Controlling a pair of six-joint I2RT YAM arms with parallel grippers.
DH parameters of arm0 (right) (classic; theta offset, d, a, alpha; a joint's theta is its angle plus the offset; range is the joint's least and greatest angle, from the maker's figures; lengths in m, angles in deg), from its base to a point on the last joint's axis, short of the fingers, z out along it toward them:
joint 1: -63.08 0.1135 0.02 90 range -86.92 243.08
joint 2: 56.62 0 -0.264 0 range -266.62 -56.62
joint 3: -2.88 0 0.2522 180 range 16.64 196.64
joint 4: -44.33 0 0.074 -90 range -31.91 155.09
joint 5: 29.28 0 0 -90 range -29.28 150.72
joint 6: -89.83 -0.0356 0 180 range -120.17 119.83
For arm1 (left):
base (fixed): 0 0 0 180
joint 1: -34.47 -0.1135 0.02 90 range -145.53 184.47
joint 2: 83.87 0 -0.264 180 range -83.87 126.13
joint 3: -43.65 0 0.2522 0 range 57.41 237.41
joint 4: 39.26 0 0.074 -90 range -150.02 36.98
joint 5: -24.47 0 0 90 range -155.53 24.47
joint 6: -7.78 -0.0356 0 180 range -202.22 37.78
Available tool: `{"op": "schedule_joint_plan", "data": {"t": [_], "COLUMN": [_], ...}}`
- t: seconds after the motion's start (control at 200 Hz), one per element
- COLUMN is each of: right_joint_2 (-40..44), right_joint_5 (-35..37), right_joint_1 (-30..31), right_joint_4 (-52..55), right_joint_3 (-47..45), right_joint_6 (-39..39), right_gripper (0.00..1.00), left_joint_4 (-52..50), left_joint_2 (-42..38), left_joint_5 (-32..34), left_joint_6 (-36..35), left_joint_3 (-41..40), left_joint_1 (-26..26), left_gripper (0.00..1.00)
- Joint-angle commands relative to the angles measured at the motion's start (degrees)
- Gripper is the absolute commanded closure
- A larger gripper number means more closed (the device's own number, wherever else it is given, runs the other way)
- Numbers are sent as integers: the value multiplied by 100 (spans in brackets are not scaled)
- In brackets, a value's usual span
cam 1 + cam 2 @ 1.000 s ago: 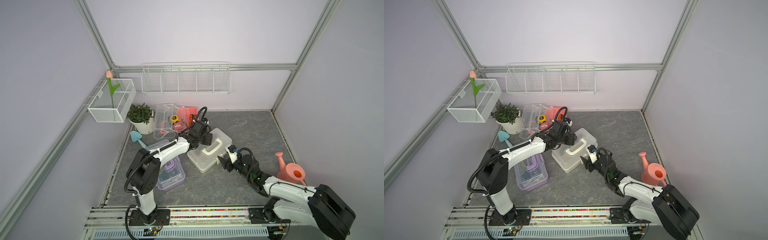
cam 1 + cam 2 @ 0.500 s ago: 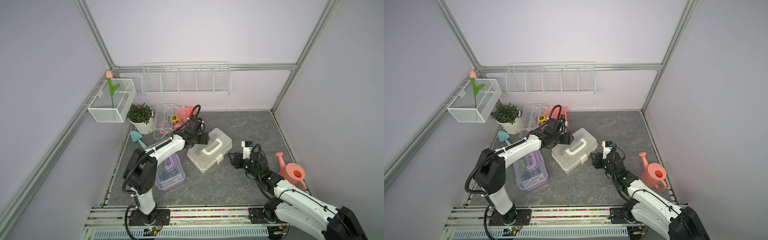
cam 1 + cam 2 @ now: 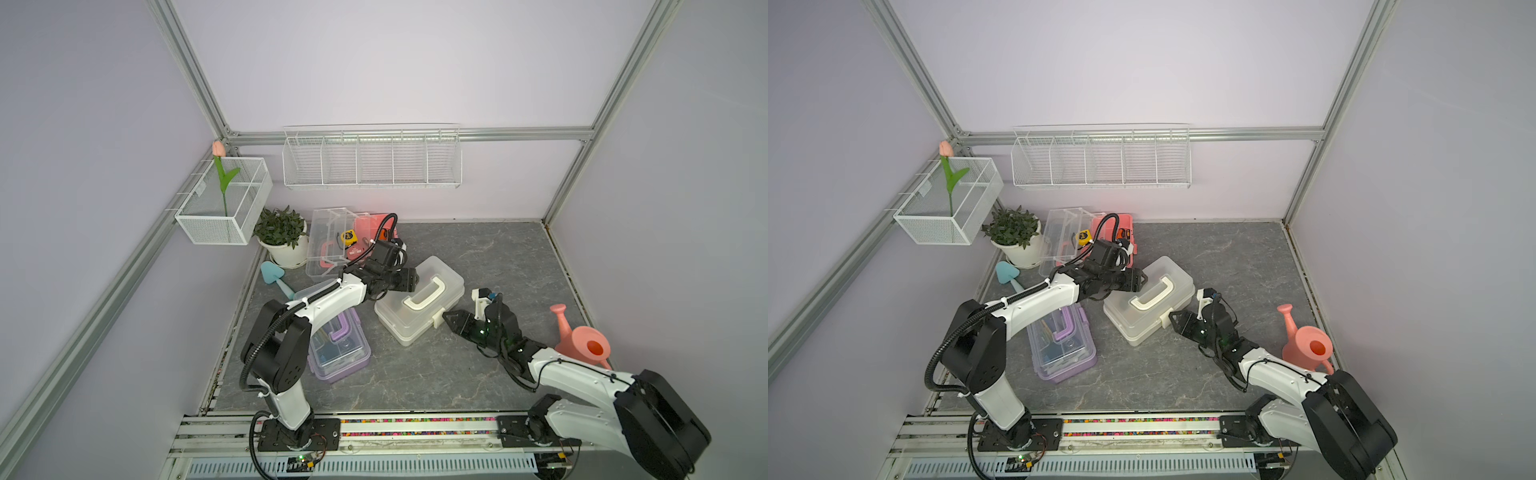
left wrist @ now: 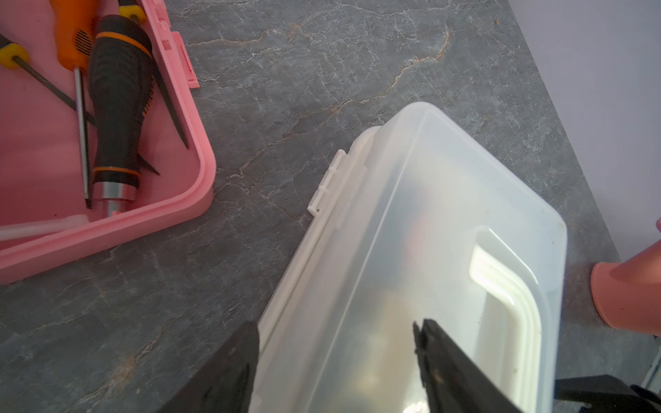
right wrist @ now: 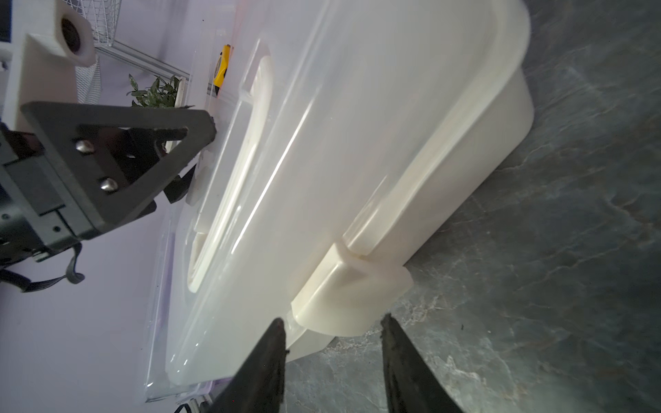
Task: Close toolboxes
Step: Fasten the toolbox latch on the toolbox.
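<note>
The white toolbox [image 3: 419, 299] [image 3: 1148, 303] lies mid-floor with its clear lid down. My left gripper [image 3: 409, 280] [image 4: 336, 332] is open, its fingers straddling the lid's hinge-side edge at the box's far end. My right gripper [image 3: 446, 318] [image 5: 332, 321] is open, with the white front latch [image 5: 350, 300] just ahead of its tips. The pink toolbox [image 3: 365, 226] [image 4: 107, 229] stands open at the back, its clear lid [image 3: 328, 241] thrown back. Under my left arm sits the purple toolbox [image 3: 340, 349] with its lid down.
A pink watering can [image 3: 586, 340] stands at the right, close to my right arm. A potted plant [image 3: 282, 237] and a blue trowel [image 3: 272, 272] sit at the back left. Screwdrivers [image 4: 118, 107] lie in the pink box. White wire baskets [image 3: 372, 162] hang on the walls.
My right arm rolled its wrist while its tips stayed by the white box's latch, and its jaws narrowed. The left gripper shifted slightly along the lid.
</note>
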Motion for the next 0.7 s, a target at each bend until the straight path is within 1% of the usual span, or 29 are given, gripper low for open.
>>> {"op": "schedule_joint_plan", "data": {"t": [0.0, 0.375, 0.535, 0.695], "right_joint_2": [-196, -861, -1148, -1423], "right_joint_5": [-108, -75, -74, -86], "right_joint_1": [78, 111, 109, 103], "right_joint_4": [-591, -1600, -1903, -2427], "right_joint_3": [-110, -180, -205, -263], "right_joint_6": [-468, -547, -563, -623], "right_gripper": [54, 56, 57, 58], "left_joint_4": [-590, -578, -506, -249], "left_joint_2": [183, 329, 468, 552], "left_joint_5": [-190, -358, -555, -795], "left_joint_6": [122, 88, -16, -80], "left_joint_3": [-196, -157, -180, -334], "left_joint_1": [60, 61, 60, 63], "left_gripper": [29, 34, 37, 42]}}
